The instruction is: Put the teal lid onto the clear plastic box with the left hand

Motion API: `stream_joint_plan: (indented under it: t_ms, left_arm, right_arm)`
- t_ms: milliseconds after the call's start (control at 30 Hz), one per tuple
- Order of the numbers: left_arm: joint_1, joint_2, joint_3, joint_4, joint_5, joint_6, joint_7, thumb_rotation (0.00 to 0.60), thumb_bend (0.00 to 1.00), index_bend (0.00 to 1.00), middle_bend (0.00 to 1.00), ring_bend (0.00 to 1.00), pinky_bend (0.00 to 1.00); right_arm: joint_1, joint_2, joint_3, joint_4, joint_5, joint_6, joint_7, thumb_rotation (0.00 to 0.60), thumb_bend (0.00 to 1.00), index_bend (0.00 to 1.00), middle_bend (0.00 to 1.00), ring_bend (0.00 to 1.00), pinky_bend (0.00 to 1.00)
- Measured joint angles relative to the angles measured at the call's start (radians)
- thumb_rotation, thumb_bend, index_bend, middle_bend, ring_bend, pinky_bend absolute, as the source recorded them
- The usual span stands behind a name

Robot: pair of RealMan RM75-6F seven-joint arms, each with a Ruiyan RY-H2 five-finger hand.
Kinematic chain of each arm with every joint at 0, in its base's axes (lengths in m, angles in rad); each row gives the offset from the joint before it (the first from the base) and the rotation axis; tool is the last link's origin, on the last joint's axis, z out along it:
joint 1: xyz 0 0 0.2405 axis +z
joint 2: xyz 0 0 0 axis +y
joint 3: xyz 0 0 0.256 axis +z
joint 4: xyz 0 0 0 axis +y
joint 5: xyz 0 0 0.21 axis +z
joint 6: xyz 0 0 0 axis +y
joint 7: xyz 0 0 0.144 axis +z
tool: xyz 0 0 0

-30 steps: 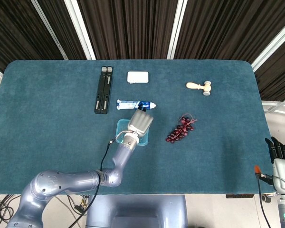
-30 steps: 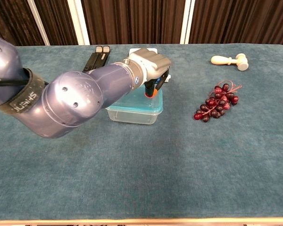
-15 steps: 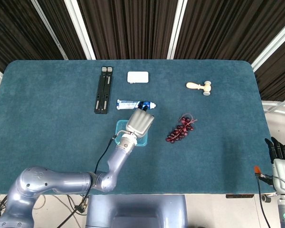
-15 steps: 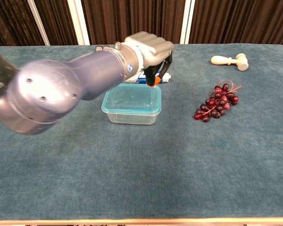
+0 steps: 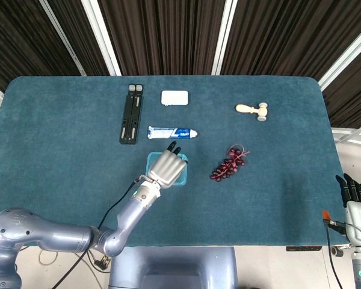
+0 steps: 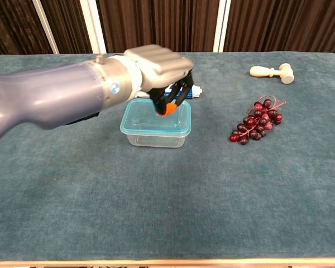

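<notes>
The clear plastic box (image 6: pixel 156 124) stands mid-table with the teal lid (image 6: pixel 135 129) lying on top of it, its teal rim showing all round. My left hand (image 6: pixel 159 72) hovers just above the box's far edge, fingers (image 6: pixel 178 95) hanging down and apart, holding nothing. From the head view, the left hand (image 5: pixel 165 167) covers most of the box, and only the lid's edge (image 5: pixel 182 175) shows beside it. My right hand (image 5: pixel 355 194) hangs off the table's near right corner, fingers stretched out and empty.
Dark red grapes (image 6: pixel 257 120) lie right of the box. A toothpaste tube (image 5: pixel 171 132) lies just behind it. Farther back are a black folded bar (image 5: pixel 131 113), a white case (image 5: pixel 174 97) and a wooden mallet (image 5: pixel 253 110).
My left hand has risen off the lid and drawn back toward me, and its forearm has swung left. The lidded box stays put. The right hand has not moved.
</notes>
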State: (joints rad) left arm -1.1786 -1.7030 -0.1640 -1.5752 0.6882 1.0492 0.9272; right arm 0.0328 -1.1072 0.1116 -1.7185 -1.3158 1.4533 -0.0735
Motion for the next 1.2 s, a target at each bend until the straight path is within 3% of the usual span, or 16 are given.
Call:
stream_joint_plan:
  t_ms: [267, 1200]
  left_arm:
    - [0.006, -0.006, 0.024, -0.001, 0.009, -0.008, 0.001, 0.600, 0.52, 0.70, 0.56, 0.20, 0.11]
    - [-0.001, -0.062, 0.033, 0.069, 0.012, -0.049, -0.009, 0.600, 0.52, 0.70, 0.56, 0.20, 0.10]
  right_arm:
    - [-0.001, 0.001, 0.001, 0.000, -0.001, 0.003, 0.000, 0.600, 0.36, 0.05, 0.00, 0.00, 0.00]
    - [-0.002, 0.002, 0.003, -0.005, 0.004, 0.004, -0.001, 0.600, 0.36, 0.05, 0.00, 0.00, 0.00]
